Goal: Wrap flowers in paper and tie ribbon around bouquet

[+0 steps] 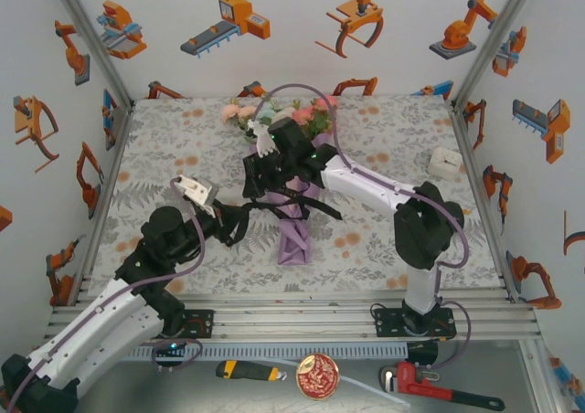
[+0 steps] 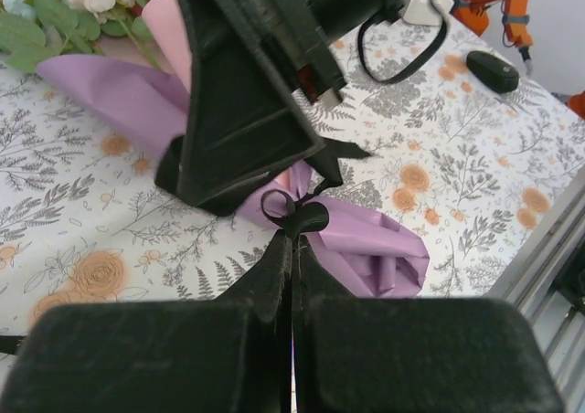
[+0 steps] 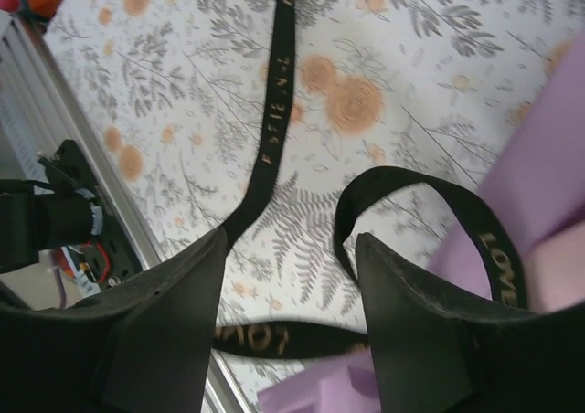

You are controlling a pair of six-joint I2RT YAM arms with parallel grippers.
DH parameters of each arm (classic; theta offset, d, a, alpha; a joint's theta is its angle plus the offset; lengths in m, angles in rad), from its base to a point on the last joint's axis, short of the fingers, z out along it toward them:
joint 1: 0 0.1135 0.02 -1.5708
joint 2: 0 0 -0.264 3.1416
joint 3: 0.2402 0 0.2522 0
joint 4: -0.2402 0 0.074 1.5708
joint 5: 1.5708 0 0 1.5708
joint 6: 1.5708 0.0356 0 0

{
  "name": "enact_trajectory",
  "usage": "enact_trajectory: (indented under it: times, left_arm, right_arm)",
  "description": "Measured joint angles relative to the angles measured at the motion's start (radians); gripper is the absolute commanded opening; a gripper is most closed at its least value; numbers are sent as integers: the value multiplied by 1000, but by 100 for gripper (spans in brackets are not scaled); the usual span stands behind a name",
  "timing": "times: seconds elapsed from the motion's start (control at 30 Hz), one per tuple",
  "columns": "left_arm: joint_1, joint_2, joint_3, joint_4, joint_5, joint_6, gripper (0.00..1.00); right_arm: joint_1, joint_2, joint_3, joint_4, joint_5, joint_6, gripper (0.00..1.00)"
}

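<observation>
Grey cloth printed with leaves and orange blossoms covers the worktop point(image 1: 164, 148), and white walls dotted with orange robot stickers close it in on three sides. The bouquet point(image 1: 294, 238) lies across the middle, its narrow end pointing toward my bases. The purple paper point(image 2: 119, 89) is rolled into a cone and shows its pale pink inner face at the wide end. Inside it sit the flowers point(image 1: 239, 113), with pink, cream and pale blue blooms and green leaves spilling out at the far side.

The black ribbon point(image 3: 277, 111) crosses the cone's narrow part, and its loose ends trail over the cloth. My left pincer point(image 2: 292, 239) is closed, nipping a small loop of ribbon right at its tips, high up just left of the bouquet. My right pincer point(image 3: 291, 248) hangs over the same spot with its jaws apart. A curl of ribbon with gold lettering stands just beyond the gap and another length passes beneath it, but neither is pinched.

A small white box point(image 1: 445, 162) sits well off to the right. On the ledge before my bases lie a yellow-and-black knife point(image 1: 247, 370), a round tin point(image 1: 317, 376) with a red patterned face, and a red wrench point(image 1: 439, 387).
</observation>
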Motion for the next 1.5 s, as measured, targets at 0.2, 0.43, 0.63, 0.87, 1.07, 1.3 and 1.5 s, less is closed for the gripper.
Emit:
enact_trajectory:
  times: [0.2, 0.43, 0.63, 0.87, 1.07, 1.3, 1.5]
  left_arm:
    - [0, 164, 54, 3, 10, 4, 0]
    - [0, 369, 160, 84, 43, -8, 0]
    - [-6, 705, 436, 165, 61, -41, 0]
    - [-16, 1064, 723, 229, 82, -67, 7]
    - [-30, 1159, 725, 235, 89, -96, 31]
    - [-29, 1093, 724, 167, 40, -69, 37]
    - [24, 883, 673, 44, -81, -95, 37]
  right_arm:
    - [-44, -72, 0, -61, -7, -15, 50]
    - [-99, -243, -138, -86, 66, -5, 51]
    - [-213, -551, -380, -24, 171, 55, 53]
    - [-255, -813, -609, 30, 286, 109, 59]
    - [-266, -851, -666, 24, 312, 124, 60]
    - [-266, -801, -666, 33, 287, 138, 59]
    - [-266, -683, -666, 60, 241, 148, 61]
